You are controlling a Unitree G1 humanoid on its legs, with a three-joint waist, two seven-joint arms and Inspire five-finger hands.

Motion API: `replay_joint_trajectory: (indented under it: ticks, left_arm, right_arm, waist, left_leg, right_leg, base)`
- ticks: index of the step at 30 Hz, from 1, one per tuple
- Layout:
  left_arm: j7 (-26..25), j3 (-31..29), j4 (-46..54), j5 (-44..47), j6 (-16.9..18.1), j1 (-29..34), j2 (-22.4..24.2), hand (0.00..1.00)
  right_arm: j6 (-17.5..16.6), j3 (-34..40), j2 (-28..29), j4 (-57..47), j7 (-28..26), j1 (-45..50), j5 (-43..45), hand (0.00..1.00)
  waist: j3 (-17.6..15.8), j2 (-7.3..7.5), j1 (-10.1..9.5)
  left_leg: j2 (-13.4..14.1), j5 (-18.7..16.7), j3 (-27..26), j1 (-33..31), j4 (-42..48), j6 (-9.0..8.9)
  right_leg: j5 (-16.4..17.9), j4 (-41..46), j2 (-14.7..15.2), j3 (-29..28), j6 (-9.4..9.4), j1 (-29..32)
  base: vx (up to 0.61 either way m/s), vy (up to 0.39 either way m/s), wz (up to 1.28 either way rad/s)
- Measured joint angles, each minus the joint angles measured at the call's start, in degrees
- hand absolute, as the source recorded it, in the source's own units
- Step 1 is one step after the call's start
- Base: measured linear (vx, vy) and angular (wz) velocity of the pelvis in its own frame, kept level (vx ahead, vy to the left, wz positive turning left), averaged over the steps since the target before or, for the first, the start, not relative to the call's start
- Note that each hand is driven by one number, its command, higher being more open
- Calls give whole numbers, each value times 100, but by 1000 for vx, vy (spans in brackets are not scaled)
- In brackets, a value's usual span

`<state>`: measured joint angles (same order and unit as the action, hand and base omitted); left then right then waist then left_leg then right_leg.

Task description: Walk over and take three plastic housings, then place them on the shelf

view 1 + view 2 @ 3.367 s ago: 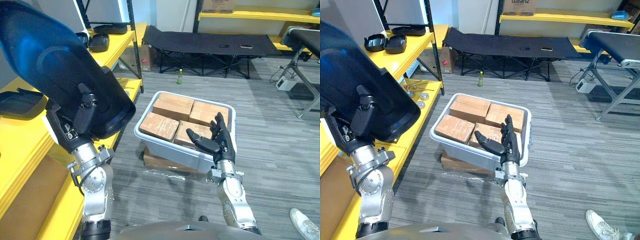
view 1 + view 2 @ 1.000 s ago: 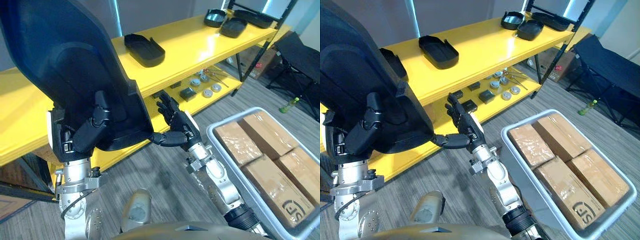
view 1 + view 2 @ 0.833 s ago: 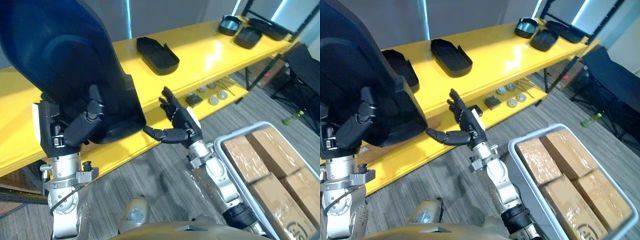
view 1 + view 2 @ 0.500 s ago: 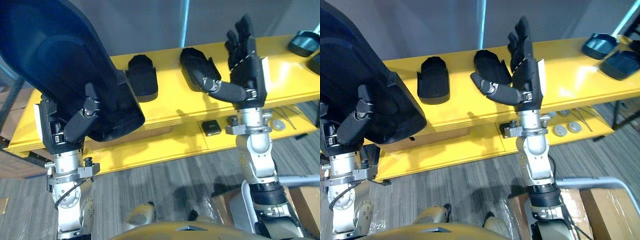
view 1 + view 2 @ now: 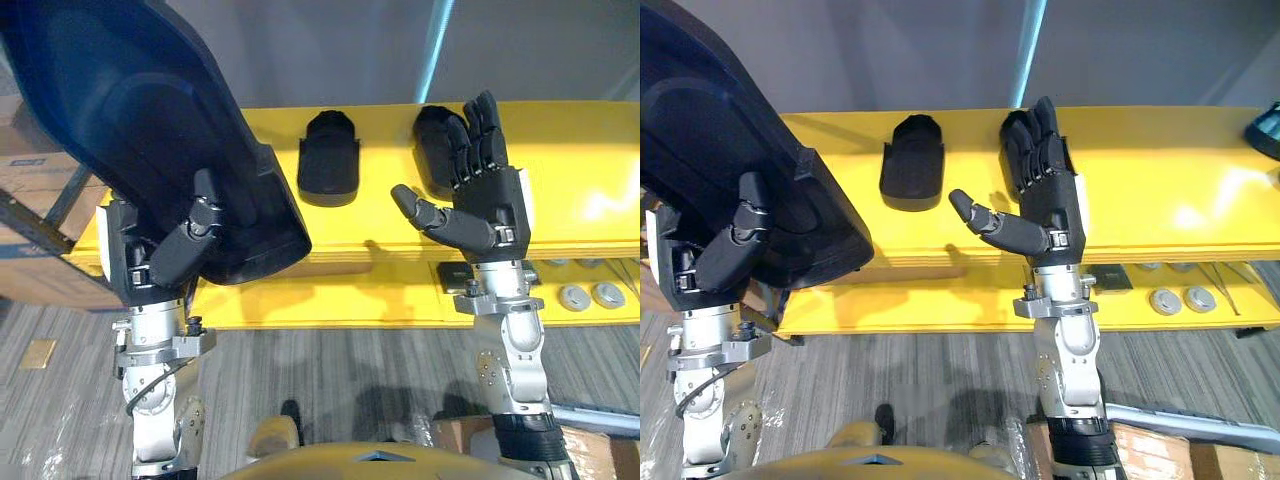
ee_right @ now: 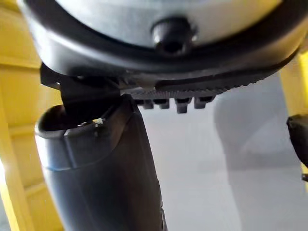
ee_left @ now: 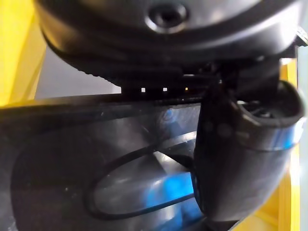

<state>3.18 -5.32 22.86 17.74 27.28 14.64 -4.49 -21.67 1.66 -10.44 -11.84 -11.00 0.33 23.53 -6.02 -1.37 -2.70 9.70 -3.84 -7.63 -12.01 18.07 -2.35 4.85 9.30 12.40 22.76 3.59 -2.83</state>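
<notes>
My left hand (image 5: 165, 262) is shut on a large black plastic housing (image 5: 140, 120), held up at the left in front of the yellow shelf (image 5: 580, 180). Its thumb (image 7: 240, 144) curls over the housing's hollow inside (image 7: 110, 163). Two smaller black housings lie on the shelf top: one (image 5: 912, 160) in the middle, another (image 5: 433, 150) partly hidden behind my right hand (image 5: 1045, 205). That hand is raised with straight fingers and holds nothing; its thumb (image 6: 101, 178) sticks out sideways.
A lower yellow shelf board (image 5: 330, 300) carries small round metal parts (image 5: 1167, 298) and a dark block (image 5: 1118, 278). Cardboard boxes (image 5: 35, 175) stand at the left beyond a dark shelf brace (image 5: 40, 215). A grey bin's rim (image 5: 1180, 418) with boxes shows at the lower right.
The view has swung round to face the shelf squarely. My right hand has risen in front of it. The left hand still holds the big housing.
</notes>
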Motion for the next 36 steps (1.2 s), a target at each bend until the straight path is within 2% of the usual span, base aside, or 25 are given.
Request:
replay_joint_trajectory:
  ticks: [1, 2, 3, 4, 5, 6, 7, 8, 9, 10, 11, 12, 14, 15, 16, 17, 18, 22, 31, 36]
  left_arm:
    - [3, 15, -18, -39, 0, 1, -1, 0]
    - [3, 43, -68, -49, 0, 9, -1, 0]
    - [-1, 48, -104, -49, 1, 52, -2, 0]
    - [-2, 48, -103, -49, 4, 87, -4, 0]
    - [11, 55, -102, -49, 12, 134, 3, 0]
    - [67, 57, -126, -35, 16, 140, 2, 0]
    - [189, 51, -137, 7, 16, 111, -41, 0]
    - [272, 48, -205, 53, 19, 31, -133, 0]
    - [346, 79, -318, 99, -1, 79, -211, 0]
    - [398, 114, -466, 151, -63, 81, -269, 0]
    - [454, 117, -497, 168, -125, 82, -299, 0]
    - [464, 114, -497, 178, -152, 81, -325, 0]
    - [552, 110, -502, 399, -246, -119, -480, 0]
    - [586, 135, -502, 506, -252, -228, -507, 0]
    - [603, 202, -504, 630, -258, -427, -503, 0]
    - [582, 277, -497, 696, -261, -640, -467, 0]
    - [560, 353, -489, 695, -261, -758, -445, 0]
    - [484, 542, -465, 549, -272, -639, -332, 0]
    - [321, 701, -464, 377, -303, -515, -221, 0]
    - [222, 655, -622, -57, -559, -519, -375, 0]
  right_arm:
    - [0, -9, -1, 0, -11, -12, -1, 100]
    - [-4, -27, -1, 0, -97, -26, 15, 100]
    - [-14, -94, -49, 3, -199, -39, 165, 100]
    - [-34, -139, -68, 3, -236, -48, 254, 100]
    - [-132, -185, -101, 3, -254, -75, 336, 100]
    - [-236, -236, -111, 34, -226, -104, 464, 100]
    - [-316, -246, 27, 93, -150, -105, 495, 100]
    - [-363, -241, 236, 215, -85, -103, 495, 100]
    - [-311, -380, 499, 458, 101, -86, 483, 100]
    - [-270, -527, 668, 576, 220, 5, 485, 100]
    - [-271, -666, 757, 581, 271, 70, 470, 100]
    - [-270, -761, 782, 580, 290, 77, 410, 100]
    - [-273, -904, 753, 474, 297, 92, 128, 100]
    - [-282, -905, 724, 402, 315, 97, 93, 100]
    - [-303, -889, 642, 275, 384, 118, 66, 100]
    - [-329, -803, 553, 199, 459, 139, -77, 100]
    - [-330, -705, 566, 205, 485, 172, -74, 100]
    - [-327, -363, 559, 215, 470, 260, -63, 100]
    - [-299, -77, 303, 191, 286, 290, -62, 100]
    - [-187, 161, 204, 182, 72, 481, -25, 100]
  waist:
    - [-25, 40, 14]
    - [-66, 108, 43]
    - [-75, 121, 50]
    - [-42, 67, 50]
    - [42, -72, 59]
    - [123, -202, 89]
    - [165, -269, 181]
    - [32, -60, 161]
    - [-41, 41, 79]
    - [-47, 55, 15]
    - [-64, 39, -20]
    - [-72, 64, -16]
    - [-54, 78, 114]
    - [-39, 60, 153]
    - [-28, 39, 192]
    - [-2, 3, 304]
    - [11, -50, 305]
    - [33, -91, 309]
    - [43, -104, 437]
    - [59, -120, 449]
  left_leg:
    - [105, 17, 14, -90, 205, -23]
    - [299, 91, 124, -185, 479, -123]
    - [424, 227, 378, -155, 522, -154]
    - [487, 360, 534, -125, 515, -149]
    - [516, 803, 777, -15, 515, -150]
    - [358, -148, 742, 67, 566, -820]
    - [306, -645, 544, 52, 544, -1056]
    - [138, -661, 405, 63, 701, -979]
    - [26, -769, 286, 110, 778, -823]
    - [2, -829, 237, 154, 752, -657]
    - [-18, -818, 158, 200, 634, -504]
    - [-40, -762, 159, 253, 510, -434]
    - [-148, -412, 308, 456, -168, -238]
    - [-202, -313, 357, 453, -312, -213]
    - [-307, -164, 433, 448, -519, -207]
    - [-422, 42, 497, 453, -778, -182]
    - [-511, 263, 471, 531, -1039, -214]
    - [-451, 475, 343, 646, -1369, -242]
    - [-300, 619, 291, 890, -1652, -337]
    - [-285, 627, 218, 952, -1667, -351]
  right_leg:
    - [8, 106, 159, 10, 14, 26]
    - [3, 336, 503, -17, 46, 81]
    - [-40, 521, 827, -141, 169, 152]
    - [-49, 583, 951, -214, 296, 193]
    - [-14, 584, 1149, -369, 741, 197]
    - [-69, 466, 1373, -466, 1050, 173]
    - [-233, 325, 1503, -495, 1126, 110]
    - [-430, 240, 1703, -587, 1070, 56]
    - [-1133, 51, 1754, -603, 959, 61]
    - [-1757, -53, 1739, -483, 786, 86]
    - [-1752, 105, 1708, -324, 626, 193]
    - [-1491, 332, 1596, -288, 569, 259]
    - [-163, 540, 610, -462, 637, 252]
    - [22, 415, 375, -511, 614, 238]
    - [210, 119, 104, -600, 463, 184]
    - [151, -246, -18, -804, 399, 23]
    - [-43, -457, -20, -827, 362, -20]
    - [-240, -632, -92, -919, 370, -1]
    - [-187, -548, -243, -1062, 287, -28]
    - [0, -423, -252, -1210, 226, 5]
  base:
    - [-63, 371, 21]
    - [-44, 397, 5]
    - [-35, 447, -7]
    - [-8, 508, -23]
    - [9, 595, -23]
    - [-8, 798, 0]
    - [-29, 715, 10]
    - [-106, 670, -6]
    - [-129, 589, -31]
    - [-128, 617, -33]
    - [-56, 428, -12]
    - [-7, 208, 9]
    - [20, 88, 41]
    - [20, 85, 56]
    - [19, 79, 68]
    - [39, 97, 63]
    - [38, 103, 39]
    - [40, 13, -7]
    - [1, -28, -5]
    - [-66, -13, -7]
